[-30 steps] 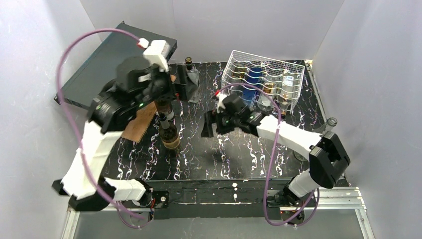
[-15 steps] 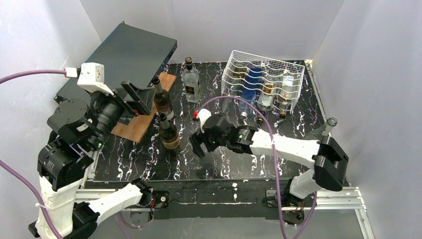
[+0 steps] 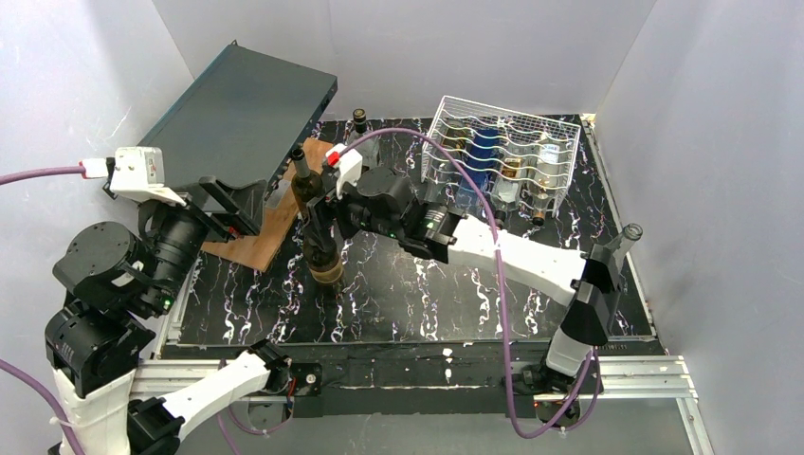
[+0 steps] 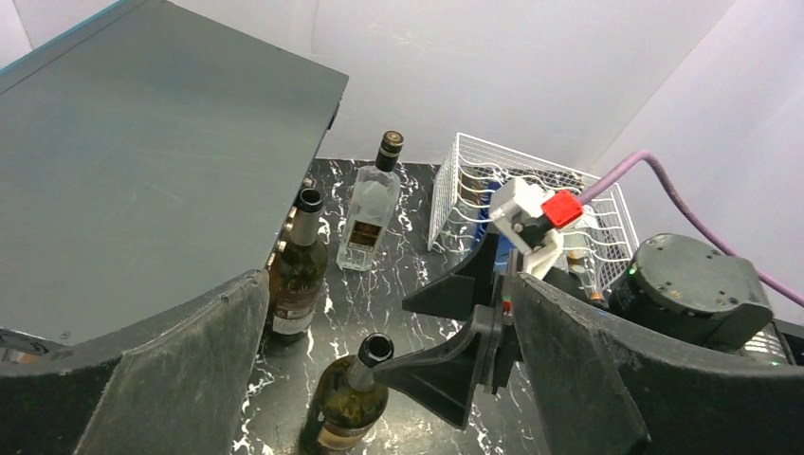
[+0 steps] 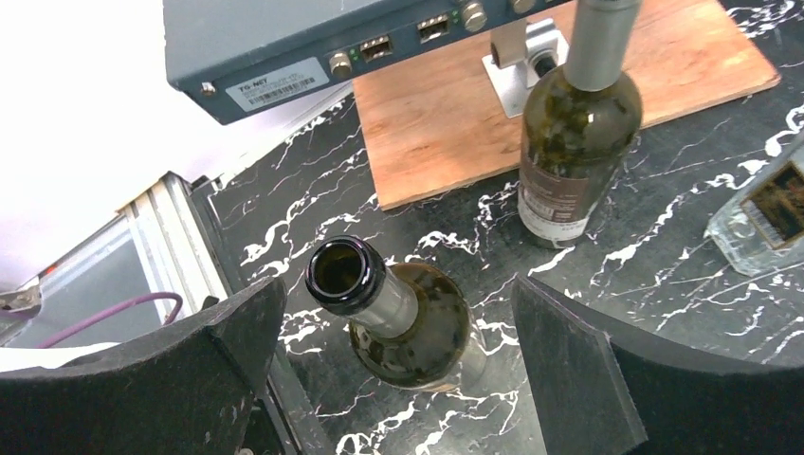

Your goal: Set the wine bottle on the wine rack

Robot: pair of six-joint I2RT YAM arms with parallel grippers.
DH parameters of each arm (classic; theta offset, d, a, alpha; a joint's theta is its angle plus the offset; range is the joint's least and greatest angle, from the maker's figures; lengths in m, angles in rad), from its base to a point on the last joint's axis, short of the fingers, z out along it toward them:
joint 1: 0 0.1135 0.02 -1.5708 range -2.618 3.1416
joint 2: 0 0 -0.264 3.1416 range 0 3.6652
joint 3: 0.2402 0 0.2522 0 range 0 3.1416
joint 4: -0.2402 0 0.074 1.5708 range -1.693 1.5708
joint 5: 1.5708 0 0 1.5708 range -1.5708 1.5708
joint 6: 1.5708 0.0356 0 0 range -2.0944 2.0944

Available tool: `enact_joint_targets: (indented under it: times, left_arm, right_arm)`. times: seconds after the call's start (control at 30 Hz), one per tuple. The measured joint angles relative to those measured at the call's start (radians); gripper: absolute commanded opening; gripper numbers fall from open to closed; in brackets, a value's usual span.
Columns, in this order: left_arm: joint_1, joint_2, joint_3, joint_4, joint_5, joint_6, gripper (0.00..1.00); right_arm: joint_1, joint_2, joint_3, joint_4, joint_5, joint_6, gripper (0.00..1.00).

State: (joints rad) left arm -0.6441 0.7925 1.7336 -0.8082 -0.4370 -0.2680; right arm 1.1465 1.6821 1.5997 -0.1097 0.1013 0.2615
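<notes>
The right arm has swung left across the table since the earlier frame. The right gripper [image 5: 398, 284] now hangs over the open wine bottle [image 5: 408, 318], fingers spread wide on either side of its neck and clear of the glass. The left arm has drawn back toward the left wall. The left gripper [image 4: 389, 284] is also spread wide, holds nothing, and sits well to the left of that bottle.

The open wine bottle stands upright on the black marbled table [image 3: 474, 303] with its mouth uncorked. It is not in the wine rack [image 3: 502, 156], which stands well apart to the bottle's right and farther back. Several bottles lie in the rack's cradles.

Just behind the open bottle stands a second dark bottle [image 5: 574, 142] with a grey capsule on its neck, at the edge of a wooden board [image 5: 455, 123]. Behind and to the right stands a clear bottle [image 4: 368, 213] with a dark cap. The right arm reaches in from the rack side to the open bottle. A dark-teal case [image 3: 246, 109] leans behind and to the left of the bottle, over the board.

The open bottle carries a pale label and the second bottle a dark one. The clear bottle's label is dark with gold. The case has a white barcode sticker. None of the print on the bottles is large enough to read.
</notes>
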Motion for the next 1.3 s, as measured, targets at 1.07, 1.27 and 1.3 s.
enact_joint_targets:
  times: [1.07,1.27,1.3]
  left_arm:
    - [0.000,0.029,-0.040,-0.037,0.008,-0.010,0.98]
    - [0.000,0.029,-0.051,-0.037,0.010,-0.019,0.98]
    - [0.000,0.029,-0.054,-0.038,0.011,-0.020,0.98]
  right_arm:
    - [0.124,0.174,0.079,-0.024,0.335,-0.060,0.27]
    - [0.118,0.108,-0.010,0.006,0.379,-0.064,0.07]
    - [0.115,0.092,-0.028,0.007,0.390,-0.066,0.06]
